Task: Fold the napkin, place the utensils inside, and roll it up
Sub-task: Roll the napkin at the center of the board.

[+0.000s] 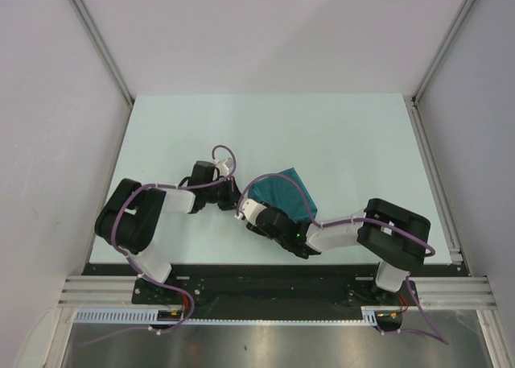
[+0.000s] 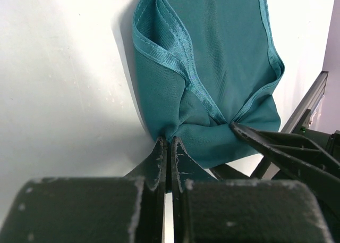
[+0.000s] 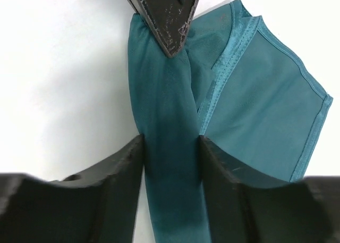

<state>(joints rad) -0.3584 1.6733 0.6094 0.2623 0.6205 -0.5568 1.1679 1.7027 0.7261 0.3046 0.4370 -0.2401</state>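
Now I am pinching a corner of the napkin (image 1: pixel 283 193) tight in the left gripper (image 2: pixel 169 146), and the right gripper (image 3: pixel 171 160) is closing on a bunched strip just beside that corner.

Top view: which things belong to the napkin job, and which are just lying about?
Job: napkin, left gripper, right gripper, only the left one pinching it yet; fork not in view.
Just there: table, side walls.
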